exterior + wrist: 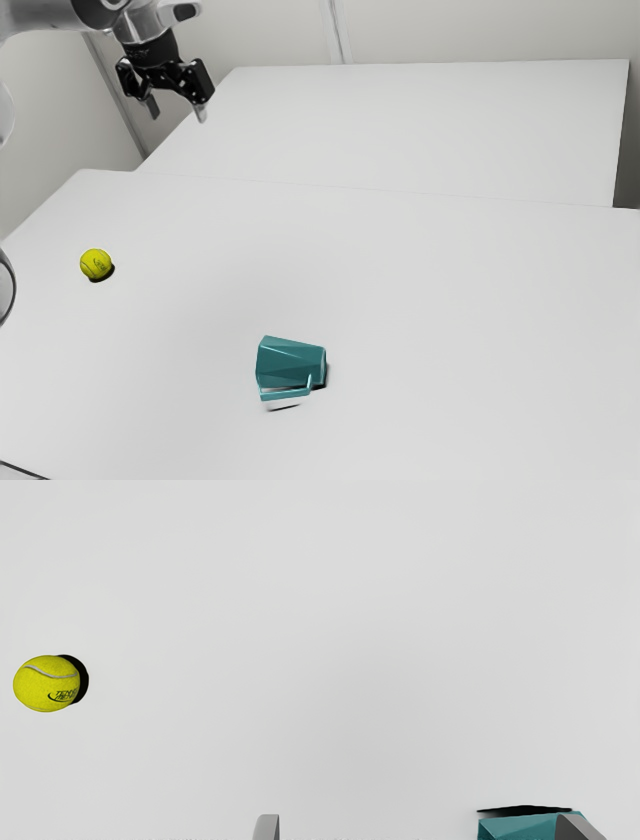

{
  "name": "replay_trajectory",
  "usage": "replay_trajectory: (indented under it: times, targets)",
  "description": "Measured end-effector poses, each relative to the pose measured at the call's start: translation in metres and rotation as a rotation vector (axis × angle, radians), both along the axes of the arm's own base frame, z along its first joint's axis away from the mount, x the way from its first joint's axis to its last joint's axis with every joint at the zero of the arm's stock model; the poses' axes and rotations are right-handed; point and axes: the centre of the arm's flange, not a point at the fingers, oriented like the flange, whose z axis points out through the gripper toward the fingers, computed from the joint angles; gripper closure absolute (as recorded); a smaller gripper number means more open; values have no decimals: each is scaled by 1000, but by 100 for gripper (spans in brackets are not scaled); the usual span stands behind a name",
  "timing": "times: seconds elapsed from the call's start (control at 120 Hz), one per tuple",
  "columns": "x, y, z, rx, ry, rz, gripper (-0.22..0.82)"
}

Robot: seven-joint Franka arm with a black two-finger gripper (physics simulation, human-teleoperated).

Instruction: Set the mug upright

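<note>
My gripper (pixel 177 112) hangs high over the table between the ball and the mug, toward the exterior view's upper left, its two fingers apart and nothing between them. The teal mug (pixel 290 364) lies on its side on the tabletop, well away from the gripper, its handle facing the exterior view's bottom. In the wrist view the gripper (pixel 417 827) has widely spaced fingertips, and one of them covers part of the mug (pixel 517 828), which is far below it.
A yellow tennis ball (pixel 96 263) rests on the white table (pixel 420 290) toward the exterior view's left; the wrist view has the ball (pixel 46 684) too. A second white surface (pixel 430 120) stretches behind the table up to the wall.
</note>
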Motion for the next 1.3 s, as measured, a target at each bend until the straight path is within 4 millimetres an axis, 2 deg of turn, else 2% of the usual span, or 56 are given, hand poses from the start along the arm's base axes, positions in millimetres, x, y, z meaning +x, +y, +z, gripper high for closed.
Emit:
replay_trajectory:
  times: [0.092, 0.142, 0.175, 0.283, 0.342, 0.425, 0.517, 0.633, 0.725, 0.858, 1.025, 1.133, 1.3]
  targets:
    - [-5, -4, 4, -9, 0, -10, 0]
    - [-9, -5, -2, -31, 15, -14, 0]
    - [-15, 0, -21, -73, 51, -1, 0]
    - [-37, 44, -114, -294, 159, 85, 0]
    - [-46, 64, -157, -416, 175, 134, 0]
    - [-63, 80, -213, -584, 177, 193, 0]
    - [-84, 77, -269, -743, 172, 237, 0]
    - [-101, 59, -311, -849, 146, 232, 0]
    - [-132, 40, -347, -909, 148, 236, 0]
    - [-163, 19, -369, -952, 106, 209, 0]
    - [-168, 3, -372, -967, 29, 131, 0]
    - [-180, 0, -373, -999, -26, 132, 0]
    - [-209, 1, -375, -1042, -97, 163, 0]
